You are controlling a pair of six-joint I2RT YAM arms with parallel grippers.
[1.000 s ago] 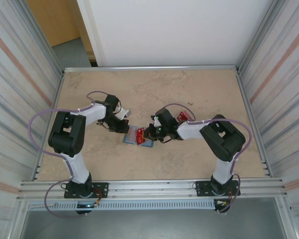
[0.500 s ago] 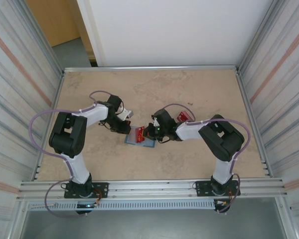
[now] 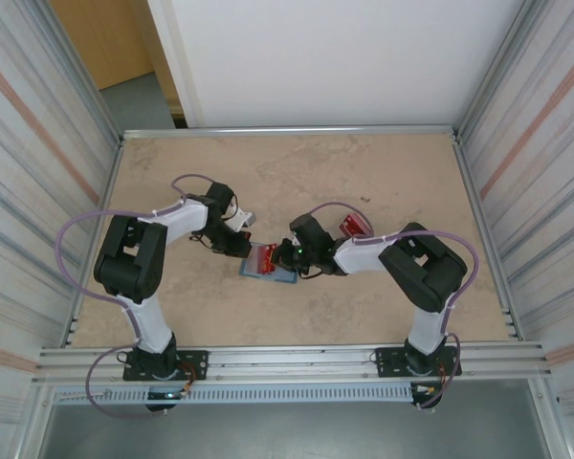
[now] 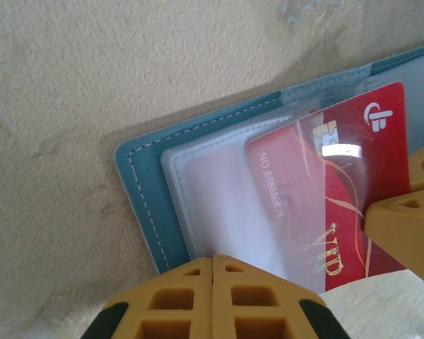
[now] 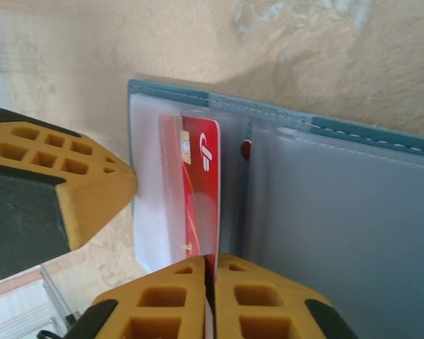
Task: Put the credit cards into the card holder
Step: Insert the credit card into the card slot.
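1 glossy red credit card point(image 5: 198, 176) pinched in right tool point(image 5: 210, 267); left tool point(image 4: 212, 267) clenched over stitched teal card holder point(image 4: 143, 185).

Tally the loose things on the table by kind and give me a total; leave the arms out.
red credit card: 1 (partly in a clear pocket)
teal card holder: 1
Total: 2
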